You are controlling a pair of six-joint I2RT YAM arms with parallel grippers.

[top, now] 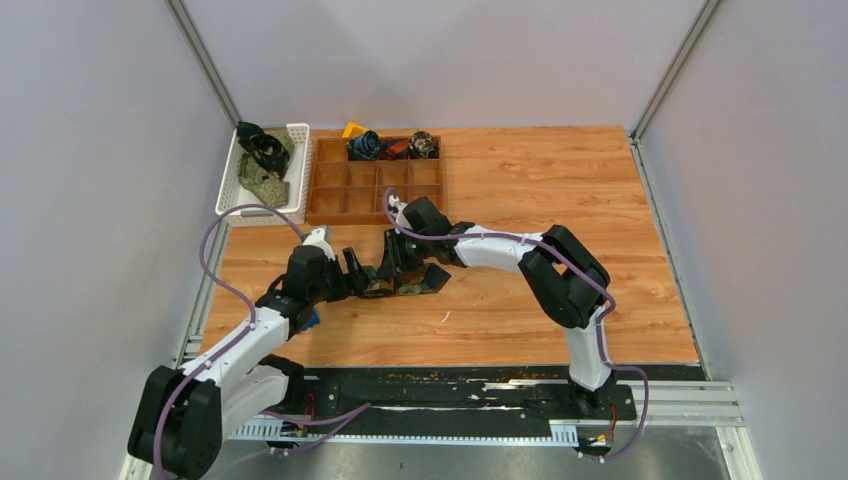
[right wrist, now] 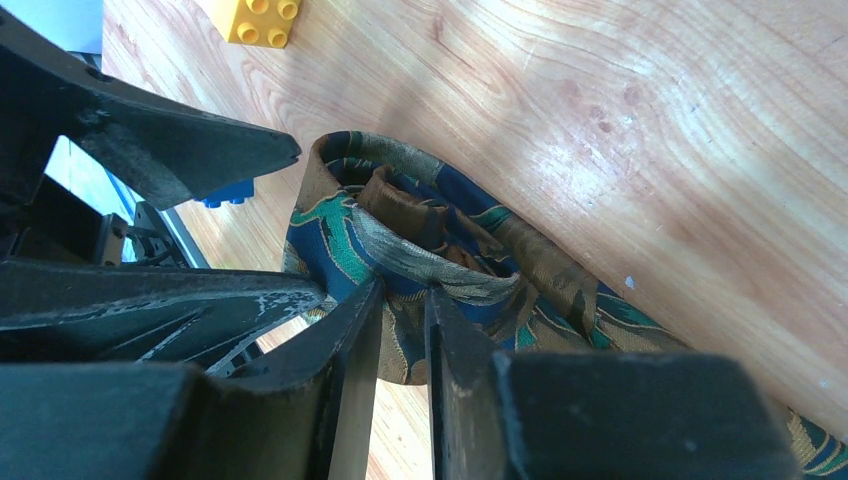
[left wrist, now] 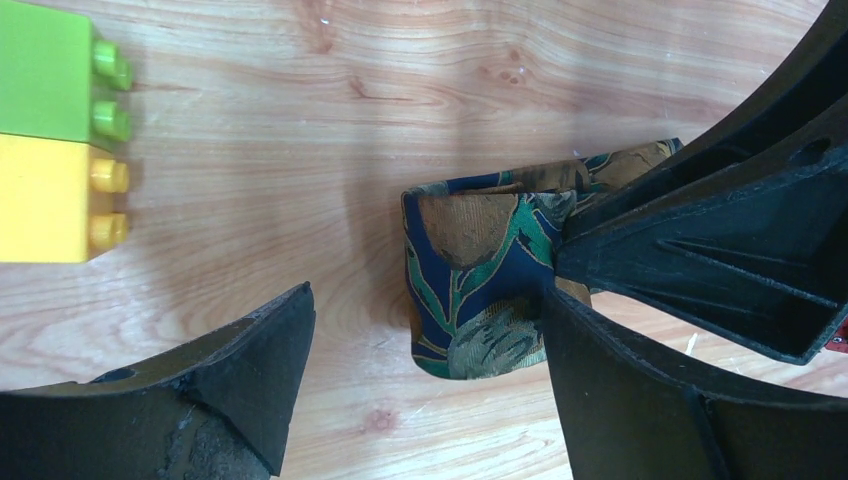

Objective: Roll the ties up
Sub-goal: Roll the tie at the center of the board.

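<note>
A navy tie with a green and gold leaf pattern (left wrist: pixel 480 280) lies partly rolled on the wooden table, between the two grippers in the top view (top: pixel 385 287). My right gripper (right wrist: pixel 403 300) is shut on the edge of the roll (right wrist: pixel 420 230), with the fabric pinched between its two fingers. The loose tail runs off to the lower right (right wrist: pixel 620 310). My left gripper (left wrist: pixel 430 350) is open around the roll. Its right finger (left wrist: pixel 620 380) touches the fabric and its left finger (left wrist: pixel 250 370) stands apart. Both grippers meet at the roll in the top view, left (top: pixel 355 275) and right (top: pixel 397 262).
A white basket (top: pixel 297 170) at the back left holds several unrolled ties (top: pixel 262 165). A wooden compartment tray (top: pixel 375 190) beside it holds three rolled ties (top: pixel 395 146) in its back row. Green (left wrist: pixel 50 70), yellow (left wrist: pixel 50 200) and blue (right wrist: pixel 225 192) plastic blocks lie near the left gripper.
</note>
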